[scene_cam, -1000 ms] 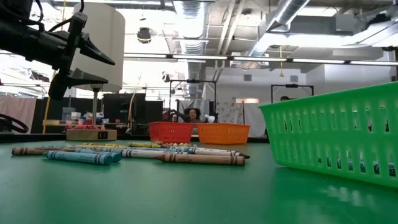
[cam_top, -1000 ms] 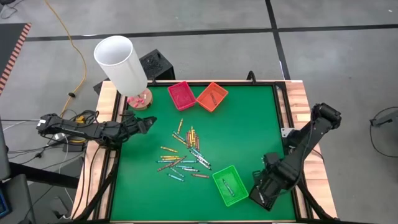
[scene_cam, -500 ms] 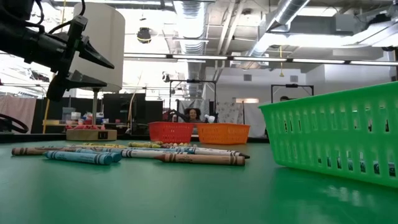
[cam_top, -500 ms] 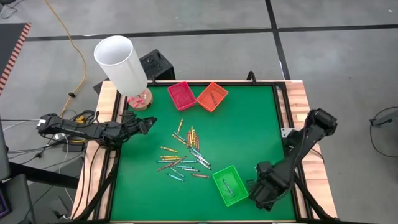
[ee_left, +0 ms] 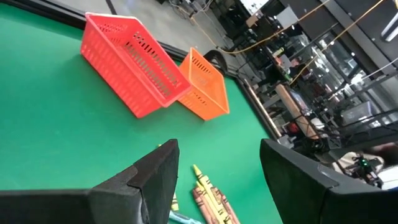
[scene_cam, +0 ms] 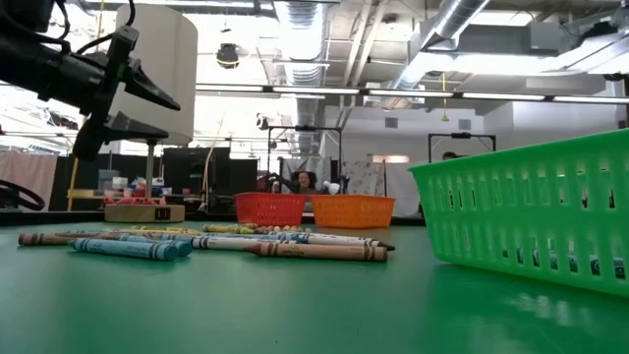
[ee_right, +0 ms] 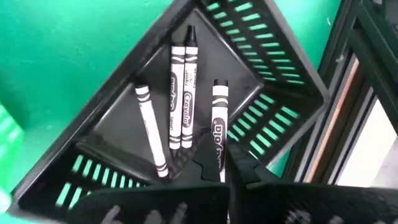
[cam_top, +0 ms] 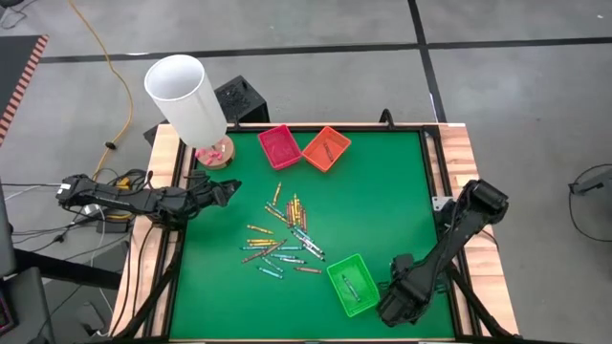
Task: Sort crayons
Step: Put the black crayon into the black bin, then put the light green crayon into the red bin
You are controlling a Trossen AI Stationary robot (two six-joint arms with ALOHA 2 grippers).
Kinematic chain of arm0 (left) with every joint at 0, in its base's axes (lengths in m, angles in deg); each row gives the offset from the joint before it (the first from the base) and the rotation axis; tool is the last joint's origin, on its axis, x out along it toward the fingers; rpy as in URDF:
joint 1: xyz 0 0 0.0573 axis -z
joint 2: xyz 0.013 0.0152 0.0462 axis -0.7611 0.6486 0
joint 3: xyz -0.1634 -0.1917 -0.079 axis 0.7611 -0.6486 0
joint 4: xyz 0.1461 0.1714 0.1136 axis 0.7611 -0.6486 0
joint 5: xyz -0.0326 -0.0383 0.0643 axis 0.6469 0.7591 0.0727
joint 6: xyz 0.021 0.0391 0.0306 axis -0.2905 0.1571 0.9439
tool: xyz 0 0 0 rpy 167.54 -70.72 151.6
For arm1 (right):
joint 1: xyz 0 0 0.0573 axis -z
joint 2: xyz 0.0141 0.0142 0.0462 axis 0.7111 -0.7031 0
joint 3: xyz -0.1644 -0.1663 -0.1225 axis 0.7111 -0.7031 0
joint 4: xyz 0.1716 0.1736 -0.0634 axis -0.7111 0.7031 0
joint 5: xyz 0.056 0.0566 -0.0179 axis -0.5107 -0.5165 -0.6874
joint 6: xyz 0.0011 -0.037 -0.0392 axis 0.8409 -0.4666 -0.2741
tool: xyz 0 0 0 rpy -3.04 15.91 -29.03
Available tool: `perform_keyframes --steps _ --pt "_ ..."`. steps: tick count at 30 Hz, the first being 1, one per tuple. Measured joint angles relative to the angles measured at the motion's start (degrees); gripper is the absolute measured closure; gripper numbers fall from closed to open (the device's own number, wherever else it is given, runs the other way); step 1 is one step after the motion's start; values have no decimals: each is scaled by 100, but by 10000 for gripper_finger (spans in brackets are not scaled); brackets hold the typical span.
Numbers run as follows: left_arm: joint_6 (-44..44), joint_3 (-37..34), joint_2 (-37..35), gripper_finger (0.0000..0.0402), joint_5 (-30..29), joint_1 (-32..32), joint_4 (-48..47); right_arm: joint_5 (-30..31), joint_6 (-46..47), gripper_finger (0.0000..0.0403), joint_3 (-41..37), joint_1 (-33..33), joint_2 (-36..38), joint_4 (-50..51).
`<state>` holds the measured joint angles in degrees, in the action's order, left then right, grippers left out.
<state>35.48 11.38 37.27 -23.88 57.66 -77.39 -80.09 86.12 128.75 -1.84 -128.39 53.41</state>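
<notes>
The green tray (cam_top: 353,283) sits at the near edge of the desk (cam_top: 382,201), whose green mat is framed in pale wood. Just right of that tray, at the desk's near right corner, the right gripper (cam_top: 395,304) hangs with its jaws shut over a black tray (ee_right: 261,68). In the right wrist view that tray holds four black-and-white crayons (ee_right: 181,93), and one wrap reads "Crayola"; whether the shut fingers pinch one of them I cannot tell.

Left of the green tray and a little farther back, the loose crayons (cam_top: 285,237) lie scattered flat on the mat in a rough patch: thin paper-wrapped sticks in yellow, orange, brown, blue and teal, several touching or crossing. In the low view the closest are a teal pair (scene_cam: 128,249) and a brown one (scene_cam: 319,252).

Farther left of the green tray, at the desk's left edge, the left gripper (cam_top: 228,190) hovers above the mat with its jaws wide apart and nothing between them.

At the far edge, well beyond the green tray, a red tray (cam_top: 279,146) and an orange tray (cam_top: 326,147) stand touching at a corner. Left of them a white lamp shade (cam_top: 185,96) rises from a wooden base. Around the desk lies grey floor with a yellow cable (cam_top: 107,57); the low view shows ceiling pipes and cluttered workbenches behind.
</notes>
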Motion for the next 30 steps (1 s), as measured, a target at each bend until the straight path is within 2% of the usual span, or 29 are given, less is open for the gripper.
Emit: perform_keyframes --steps 5,13,20,22,25,30 --pt "-31 0 -2 186 2 0 -15 10 -61 394 -2 -1 -181 2" --pt "-35 0 0 186 1 0 -23 14 -57 346 -2 -11 -163 20" --pt "-14 0 -2 186 2 0 -39 122 -134 340 -1 -4 -163 12" --pt "-6 0 0 186 2 0 -39 333 -198 339 109 15 -163 123" --pt "-9 0 -1 186 2 0 -33 981 -412 339 522 84 -161 561" --pt "-3 0 -1 186 19 0 -35 2187 -1377 339 1555 434 -161 1777"
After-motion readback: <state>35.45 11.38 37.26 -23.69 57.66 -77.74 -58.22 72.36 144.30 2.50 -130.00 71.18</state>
